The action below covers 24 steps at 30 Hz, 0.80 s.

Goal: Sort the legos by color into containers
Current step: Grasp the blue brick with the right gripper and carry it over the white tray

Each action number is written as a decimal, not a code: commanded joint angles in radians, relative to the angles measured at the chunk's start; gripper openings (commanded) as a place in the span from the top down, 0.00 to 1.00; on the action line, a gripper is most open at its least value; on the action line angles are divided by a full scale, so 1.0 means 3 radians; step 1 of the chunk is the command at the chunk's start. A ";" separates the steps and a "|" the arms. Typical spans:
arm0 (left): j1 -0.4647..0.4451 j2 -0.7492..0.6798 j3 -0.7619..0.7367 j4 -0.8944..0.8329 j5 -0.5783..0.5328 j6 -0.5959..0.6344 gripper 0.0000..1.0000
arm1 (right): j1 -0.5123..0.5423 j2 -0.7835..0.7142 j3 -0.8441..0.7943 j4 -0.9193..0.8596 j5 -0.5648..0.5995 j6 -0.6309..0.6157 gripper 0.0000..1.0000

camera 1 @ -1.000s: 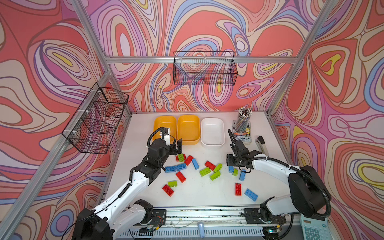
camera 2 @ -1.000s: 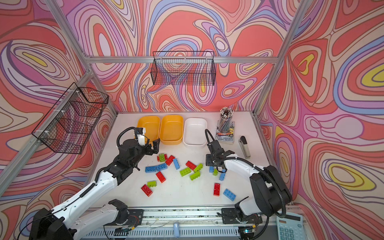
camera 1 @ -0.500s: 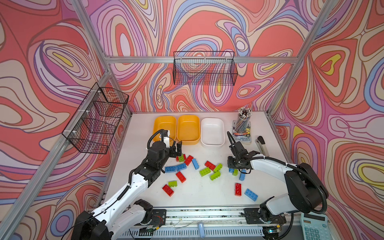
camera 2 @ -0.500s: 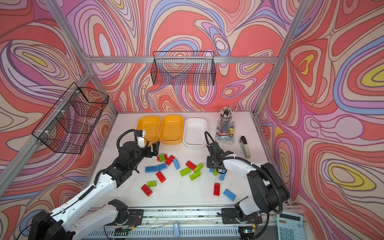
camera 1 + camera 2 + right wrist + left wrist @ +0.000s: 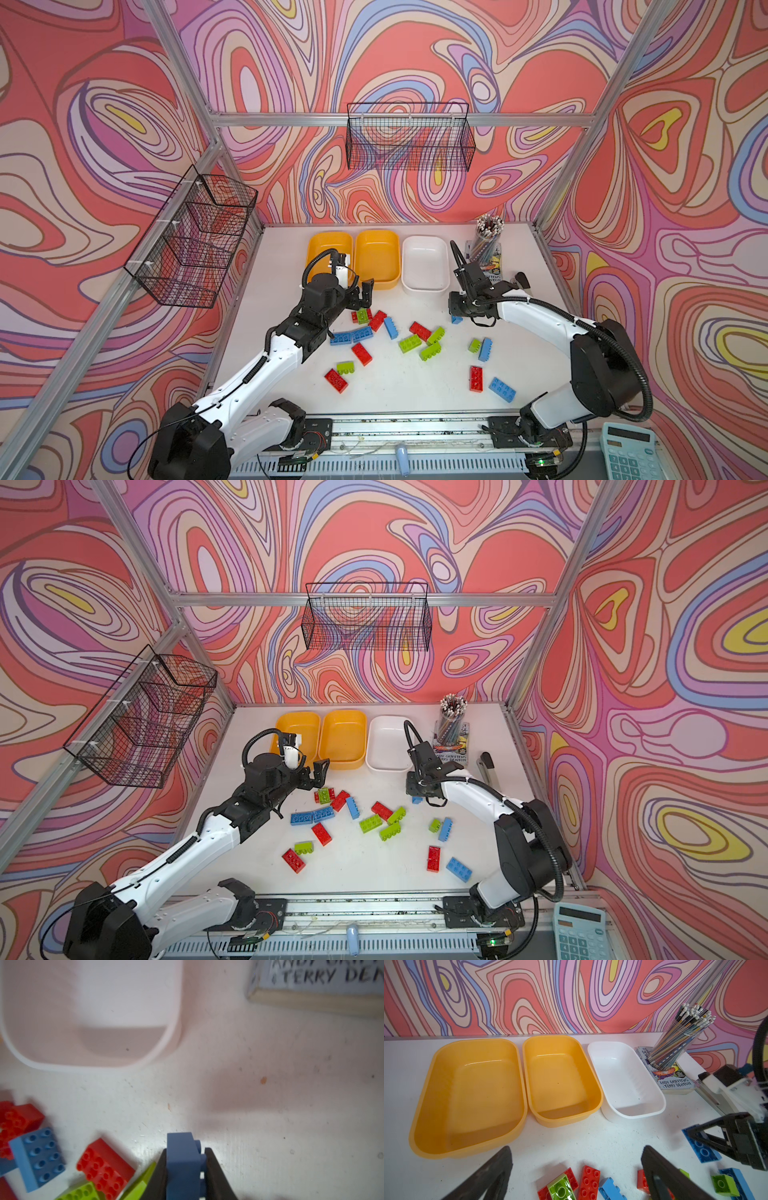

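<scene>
Pinching a blue lego point(image 5: 180, 1169), right tool point(image 5: 186, 1150) faces "TERRY DENTON" book point(image 5: 324, 976); left tool point(image 5: 576, 1148) wide.

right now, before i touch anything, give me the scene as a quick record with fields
left gripper: fingers wide open, empty, over the loose legos
right gripper: shut on a blue lego; lifted or not, cannot tell
containers: outer yellow tub, middle yellow tub, white tub, all empty
loose legos: red, green and blue, scattered on the table in front of the tubs
sorted so far: none
clutter: pencil cup standing on a book
</scene>
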 commanded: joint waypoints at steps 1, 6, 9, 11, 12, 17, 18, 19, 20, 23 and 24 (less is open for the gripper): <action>-0.0020 0.0118 0.0187 -0.0063 0.0141 0.0025 0.00 | 0.0019 0.0275 0.0461 -0.0072 0.0031 -0.0111 0.81; -0.0017 0.0281 0.0346 -0.0008 0.0159 0.0054 0.00 | 0.0019 0.0898 0.1201 -0.0013 0.0032 -0.0226 0.81; -0.0019 0.0393 0.0485 -0.0044 0.0197 0.0106 0.00 | 0.0023 0.1310 0.1634 0.0019 0.0036 -0.0275 0.81; -0.0019 0.0459 0.0565 -0.0070 0.0216 0.0114 0.00 | 0.0019 0.1530 0.1865 0.0072 0.0061 -0.0291 0.81; -0.0019 0.0492 0.0599 -0.0067 0.0213 0.0110 0.00 | 0.0018 0.1665 0.1968 0.0113 0.0084 -0.0289 0.81; -0.0019 0.0632 0.0694 0.0029 0.0168 0.0067 0.00 | 0.0014 0.2247 0.2571 0.0177 0.0156 -0.0255 0.80; -0.0019 0.0655 0.0720 0.0038 0.0169 0.0059 0.00 | 0.0006 0.2370 0.2702 0.0159 0.0188 -0.0245 0.80; -0.0019 0.0686 0.0750 0.0038 0.0177 0.0051 0.00 | 0.0002 0.2473 0.2826 0.0150 0.0202 -0.0244 0.79; -0.0020 0.0711 0.0776 0.0042 0.0188 0.0047 0.00 | -0.0005 0.2554 0.2931 0.0149 0.0205 -0.0234 0.78; -0.0021 0.0796 0.0852 0.0042 0.0209 0.0027 0.00 | -0.0042 0.2776 0.3205 0.0116 0.0181 -0.0198 0.73; -0.0019 0.0821 0.0880 0.0030 0.0222 0.0018 0.00 | -0.0059 0.2832 0.3277 0.0095 0.0170 -0.0176 0.69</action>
